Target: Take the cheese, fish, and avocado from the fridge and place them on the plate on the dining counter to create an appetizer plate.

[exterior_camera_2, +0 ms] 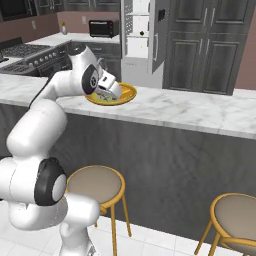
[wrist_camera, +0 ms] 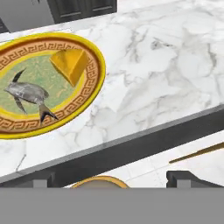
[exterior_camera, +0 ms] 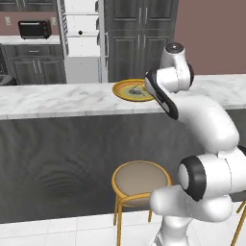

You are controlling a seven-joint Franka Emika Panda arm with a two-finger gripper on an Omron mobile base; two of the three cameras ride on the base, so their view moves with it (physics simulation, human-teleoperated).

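The yellow-orange plate (wrist_camera: 94, 83) lies on the white marble dining counter (wrist_camera: 166, 65). The yellow cheese (wrist_camera: 70, 63) wedge and the grey fish (wrist_camera: 28, 94) rest side by side on it. My gripper (wrist_camera: 111, 179) is open and holds nothing, its fingertips (wrist_camera: 188, 177) standing wide apart. It hovers over the counter's near edge, just short of the plate (exterior_camera_2: 127, 92). In the right base view the gripper (exterior_camera_2: 113, 93) hangs over the plate's near rim. The plate (exterior_camera: 126, 91) and fish (exterior_camera: 136, 90) show beside my arm. The fridge (exterior_camera: 81, 41) stands open behind the counter. The avocado is on a shelf of the fridge.
A round stool (exterior_camera: 141, 178) stands below the counter right by my base, and another stool (exterior_camera_2: 240, 215) stands further right. Dark cabinets (exterior_camera_2: 200, 40) flank the fridge (exterior_camera_2: 137, 35). A toaster oven (exterior_camera: 34, 30) sits on the far worktop by a stove (exterior_camera_2: 25, 52).
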